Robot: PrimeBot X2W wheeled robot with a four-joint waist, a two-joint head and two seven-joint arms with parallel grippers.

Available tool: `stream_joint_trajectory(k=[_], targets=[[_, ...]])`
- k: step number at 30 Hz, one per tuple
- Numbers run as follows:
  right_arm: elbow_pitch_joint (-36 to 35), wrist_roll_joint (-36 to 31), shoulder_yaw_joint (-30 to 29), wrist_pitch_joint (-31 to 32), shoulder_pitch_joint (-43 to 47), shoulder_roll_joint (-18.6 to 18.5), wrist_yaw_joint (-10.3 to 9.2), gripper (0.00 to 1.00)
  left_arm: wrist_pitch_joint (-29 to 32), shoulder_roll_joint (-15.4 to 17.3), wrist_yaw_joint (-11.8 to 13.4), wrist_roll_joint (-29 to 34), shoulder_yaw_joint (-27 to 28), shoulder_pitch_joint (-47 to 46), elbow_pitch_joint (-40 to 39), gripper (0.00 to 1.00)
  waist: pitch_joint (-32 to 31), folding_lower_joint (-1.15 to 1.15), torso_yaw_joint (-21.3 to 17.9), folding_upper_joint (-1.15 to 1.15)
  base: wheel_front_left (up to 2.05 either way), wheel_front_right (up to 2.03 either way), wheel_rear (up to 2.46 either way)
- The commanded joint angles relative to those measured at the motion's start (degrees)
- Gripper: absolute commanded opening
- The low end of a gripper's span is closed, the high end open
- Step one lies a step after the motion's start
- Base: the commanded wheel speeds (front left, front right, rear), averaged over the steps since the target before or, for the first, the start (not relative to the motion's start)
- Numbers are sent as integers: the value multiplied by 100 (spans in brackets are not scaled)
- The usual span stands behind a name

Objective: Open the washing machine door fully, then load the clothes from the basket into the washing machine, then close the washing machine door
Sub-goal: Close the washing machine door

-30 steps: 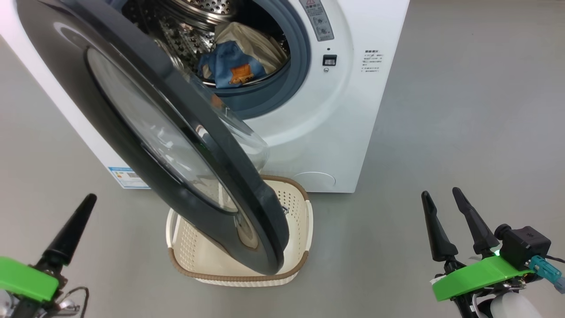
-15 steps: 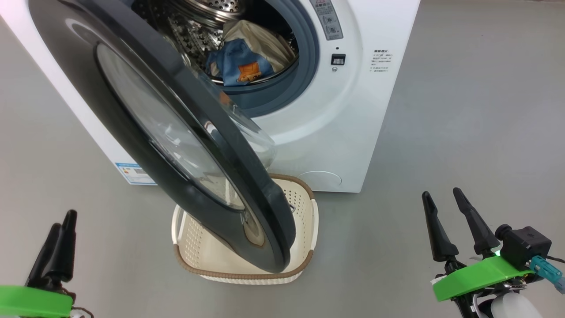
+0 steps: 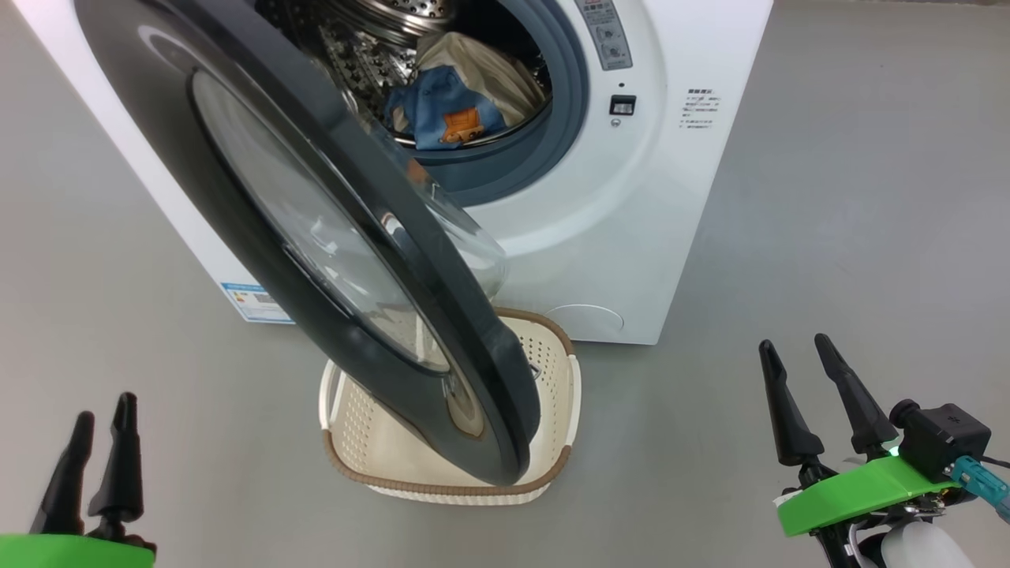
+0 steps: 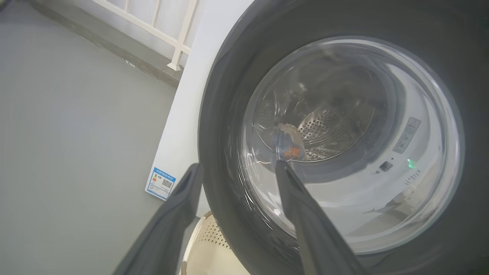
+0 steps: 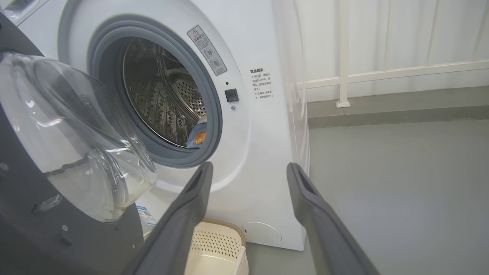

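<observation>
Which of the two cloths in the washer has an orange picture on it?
The blue cloth, lying in front; the cream cloth behind it shows no orange.

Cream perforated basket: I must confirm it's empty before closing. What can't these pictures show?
- Head view: the black-rimmed round glass door covers most of the cream perforated basket.
- Wrist views: the bottom edge cuts the basket off.
- Head view: the top edge cuts off the steel drum above the blue and cream clothes.

Red warning triangle on grey sticker (image 5: 206, 50) by washing machine (image 5: 263, 152) opening, blue QR label (image 4: 160, 183) low on front, print illegible.
</observation>
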Motion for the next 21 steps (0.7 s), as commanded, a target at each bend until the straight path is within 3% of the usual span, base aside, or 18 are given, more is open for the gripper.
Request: stream_joint_trajectory(k=[1,14,21], targets=[[-129,-70,78,-46,-65,-66,25,100,-56,102,-20,273,341,-205,-115,100,2,0,26,0,0,0,0],[-125,-63,80,-46,-76,-96,25,100,-58,-630,-20,2856,1061,87,-109,100,-30,0,130,0,0,0,0],[-120,-57,98,-46,-87,-115,25,100,-58,-1001,-20,3663,1302,272,-59,100,-33,0,138,0,0,0,0]])
